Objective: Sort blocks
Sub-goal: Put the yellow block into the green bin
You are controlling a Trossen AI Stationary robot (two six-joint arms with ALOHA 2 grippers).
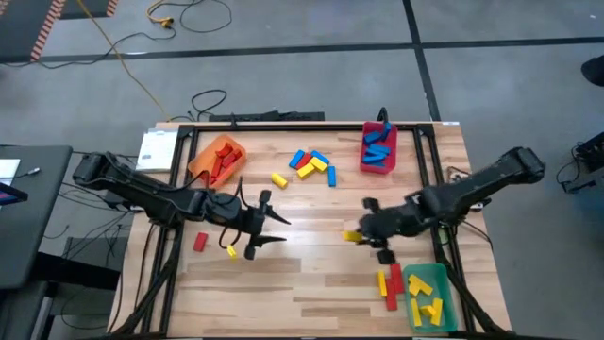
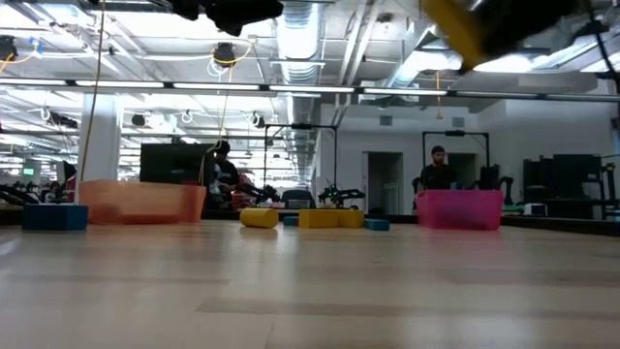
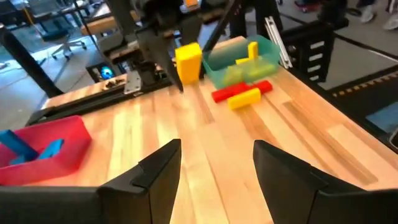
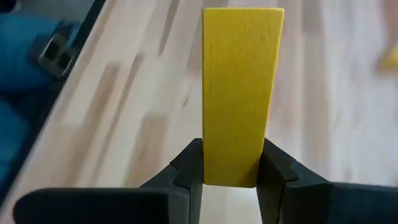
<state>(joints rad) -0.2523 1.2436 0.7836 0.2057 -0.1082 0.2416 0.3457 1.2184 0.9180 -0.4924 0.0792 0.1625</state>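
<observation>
Gripping a yellow block point(image 4: 242, 93) between its two fingers, the right gripper point(image 1: 363, 232) hangs above the right half of the wooden table point(image 1: 311, 274); in the right wrist view the block stands up out of the clamped pads, and the high view shows it poking out on the gripper's left. The left gripper point(image 1: 274, 229) sits over the left-centre of the table with its fingers point(image 3: 155, 171) spread apart and nothing between them, bare wood showing in the gap. A small yellow block point(image 1: 232, 250) lies just beside it on the table and a red block point(image 1: 200, 242) a little farther left. At the back of the table a loose cluster of yellow and blue blocks point(image 1: 311, 164) lies between the orange bin point(image 1: 215, 159), which holds red pieces, and the red bin point(image 1: 377, 151), which holds blue ones. Near the front right corner the green bin point(image 1: 429, 295) holds yellow blocks, with two red blocks and a yellow block point(image 1: 389, 283) lying side by side just left of it. Through the low view, people show in the room beyond the table.
</observation>
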